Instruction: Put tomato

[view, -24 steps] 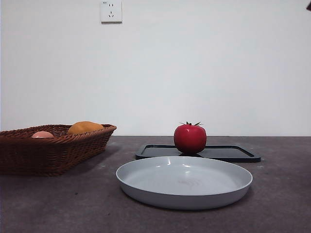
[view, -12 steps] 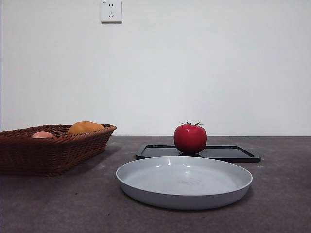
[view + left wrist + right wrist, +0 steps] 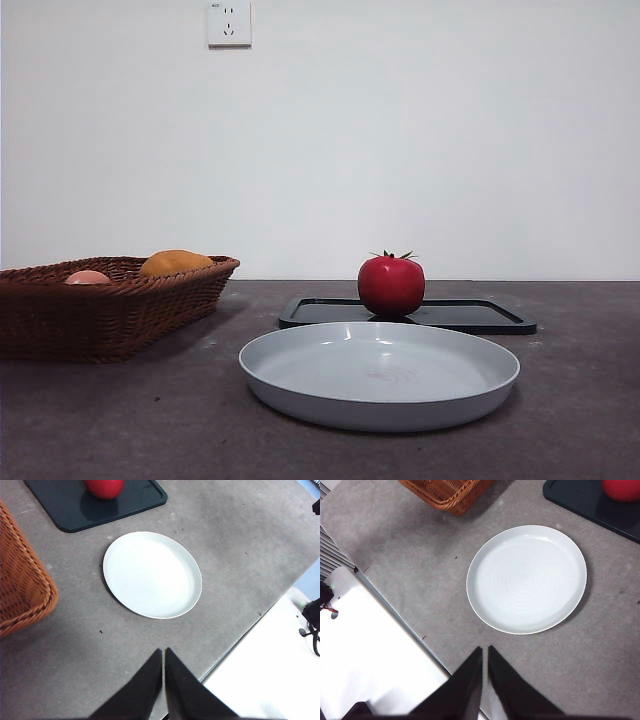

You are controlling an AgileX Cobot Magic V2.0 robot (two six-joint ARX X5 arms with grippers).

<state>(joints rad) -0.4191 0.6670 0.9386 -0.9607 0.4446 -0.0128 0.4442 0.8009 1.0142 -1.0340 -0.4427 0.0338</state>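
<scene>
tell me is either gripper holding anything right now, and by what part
Nothing is held. The left gripper and right gripper are both shut on nothing above the table edge; the tomato sits untouched on the black tray.

Grey plate (image 3: 380, 375) rests on the table (image 3: 120, 420), in front of a black tray (image 3: 470, 315). Wicker basket (image 3: 100, 305) holds an orange-yellow fruit (image 3: 175, 263) and a pink fruit (image 3: 88, 277). Wall socket (image 3: 228, 23) above.
</scene>
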